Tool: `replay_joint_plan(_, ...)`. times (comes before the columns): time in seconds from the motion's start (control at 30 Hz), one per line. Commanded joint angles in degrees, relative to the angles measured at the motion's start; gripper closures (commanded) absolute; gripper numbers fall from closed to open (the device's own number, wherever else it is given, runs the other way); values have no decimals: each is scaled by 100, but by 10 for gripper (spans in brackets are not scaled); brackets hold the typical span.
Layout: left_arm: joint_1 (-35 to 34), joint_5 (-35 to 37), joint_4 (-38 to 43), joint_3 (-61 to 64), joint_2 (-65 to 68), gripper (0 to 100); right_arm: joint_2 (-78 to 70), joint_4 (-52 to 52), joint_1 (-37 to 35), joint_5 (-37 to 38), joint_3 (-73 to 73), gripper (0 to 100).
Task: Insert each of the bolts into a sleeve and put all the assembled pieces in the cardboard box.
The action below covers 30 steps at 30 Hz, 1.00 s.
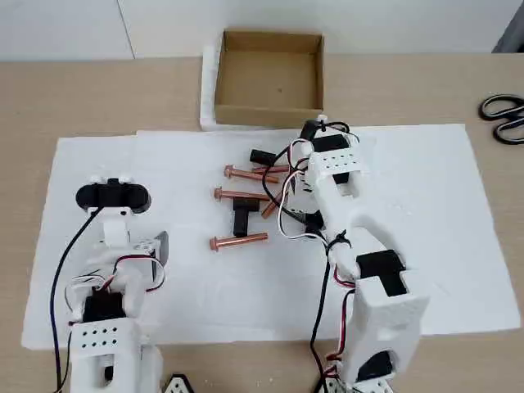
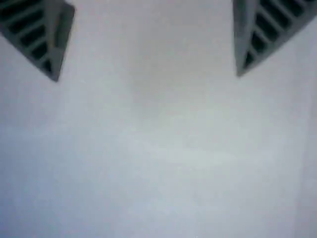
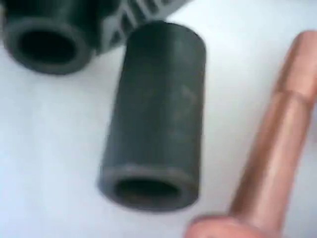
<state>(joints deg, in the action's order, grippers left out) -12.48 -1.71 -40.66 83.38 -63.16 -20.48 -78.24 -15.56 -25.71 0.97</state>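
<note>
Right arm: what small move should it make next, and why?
Probably carry the sleeve it already holds away to the right, clear of the other parts. It is close up in the right wrist view, its bore looks empty, and a bolt lies loose nearby, not yet inserted. Moving the sleeve clear seems the natural step before joining the two.

Bolts [image 1: 237, 241] and sleeves [image 1: 242, 217] mid-table on the sheet [image 1: 442, 213], cardboard box [image 1: 268, 116] at the far edge.
I find the cardboard box just beyond the sheet's far edge. The bolts lie ranged near to far, two touching sleeves between the nearest two, a third sleeve [image 1: 262, 155] farther, towards the box. Scissors [image 1: 508, 119] lie far right, off the sheet.
</note>
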Motion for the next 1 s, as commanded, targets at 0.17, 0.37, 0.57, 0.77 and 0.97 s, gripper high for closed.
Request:
replay_joint_plan(0.17, -18, -18, 123, -40, -79, 781, 75, -215, 13, -18, -237, 995)
replay_joint_plan(0.37, -18, -18, 123, -40, -79, 781, 92, -1235, 22, -18, -642, 995)
replay_joint_plan(0.57, -18, -18, 123, -40, -79, 781, 92, -2044, 171, -9, -1688, 995)
replay_joint_plan(0.77, -18, -18, 123, -40, -79, 781, 277, -2035, 725, -9, -1996, 995)
replay_joint_plan(0.97, -18, -18, 123, -40, -79, 781, 769, -2044, 760, 1310, -2127, 995)
